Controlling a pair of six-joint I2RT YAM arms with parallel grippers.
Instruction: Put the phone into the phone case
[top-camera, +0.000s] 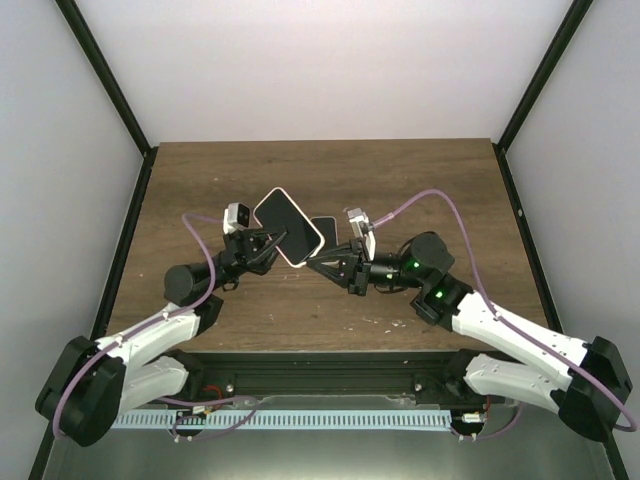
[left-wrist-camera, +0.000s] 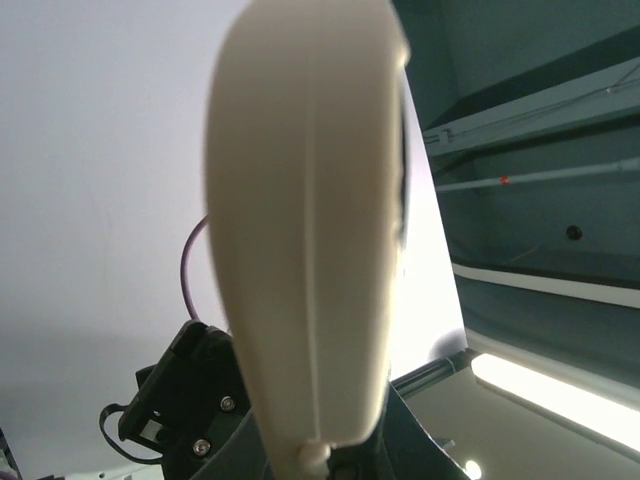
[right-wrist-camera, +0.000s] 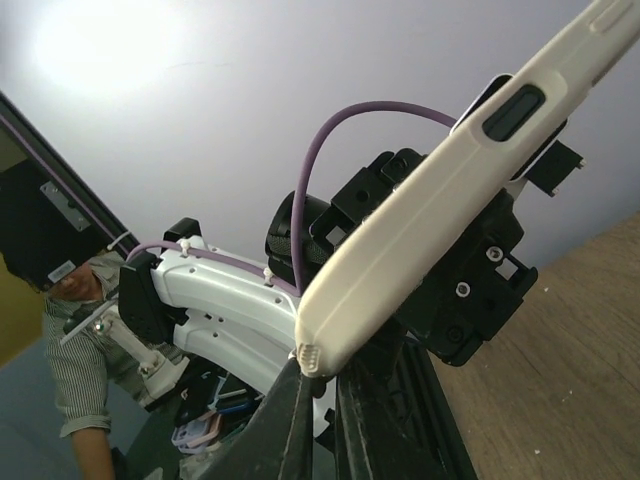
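Phone (top-camera: 286, 224) glossy black face up and tilted, sits inside cream phone case (left-wrist-camera: 300, 250), cream rim showing all round. Both held in the air above the wooden worktop (top-camera: 430, 190), mid-scene between the arms. Left fingers (top-camera: 260, 241) clamped on the case's lower-left edge. Right fingers (right-wrist-camera: 283, 425) closed, tips at the case's near corner; can't tell if pinching it. Dark flat rectangle (top-camera: 324, 231) lies on worktop just behind.

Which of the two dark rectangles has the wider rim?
The larger slab, tilted in the left gripper; the smaller phone right of it has only a thin pale rim.
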